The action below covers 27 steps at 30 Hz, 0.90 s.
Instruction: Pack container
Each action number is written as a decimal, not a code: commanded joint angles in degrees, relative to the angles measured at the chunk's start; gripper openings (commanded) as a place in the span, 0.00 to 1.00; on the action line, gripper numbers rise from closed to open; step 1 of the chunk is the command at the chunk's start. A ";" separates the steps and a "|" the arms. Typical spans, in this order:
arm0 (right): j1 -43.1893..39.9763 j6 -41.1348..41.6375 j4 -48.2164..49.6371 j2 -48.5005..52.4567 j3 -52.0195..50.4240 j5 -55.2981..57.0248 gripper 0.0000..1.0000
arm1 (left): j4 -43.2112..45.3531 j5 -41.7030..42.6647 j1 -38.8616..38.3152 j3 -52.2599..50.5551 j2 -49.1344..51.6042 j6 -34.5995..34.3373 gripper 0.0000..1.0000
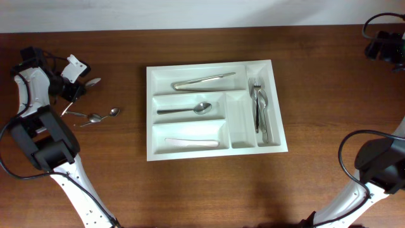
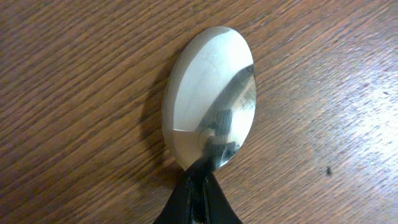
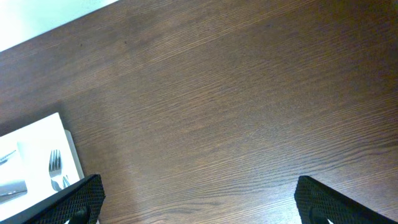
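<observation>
The white container point(image 1: 157, 151) lies mid-table. It holds tongs in the top compartment, a spoon point(image 1: 186, 109) in the middle one, a knife point(image 1: 193, 142) in the bottom one and a fork and a spoon in the far-right narrow one. At the far left, my left gripper point(image 1: 80, 88) is shut on a spoon point(image 1: 93, 82). In the left wrist view the black jaws point(image 2: 199, 194) pinch the neck just below the shiny bowl point(image 2: 208, 106), right over the wood. My right gripper point(image 1: 383, 44) hovers at the back right, open point(image 3: 196, 199) and holding nothing.
Two more spoons point(image 1: 95, 117) point(image 1: 114, 111) lie on the table just below the left gripper. The inner narrow compartment point(image 1: 240, 120) has nothing in it. The right wrist view catches the container's corner point(image 3: 37, 143) with fork tines point(image 3: 55, 168).
</observation>
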 commanded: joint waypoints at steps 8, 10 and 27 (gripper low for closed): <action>-0.07 0.48 0.04 -0.42 -0.28 0.31 0.99 | -5.27 2.58 -0.52 -0.35 0.17 0.09 0.02; -0.07 0.48 0.04 -0.42 -0.28 0.31 0.99 | -6.21 2.56 -0.85 -0.35 -1.49 0.09 0.02; -0.07 0.48 0.04 -0.42 -0.28 0.31 0.99 | -9.55 2.12 -3.30 -0.35 -11.74 0.11 0.02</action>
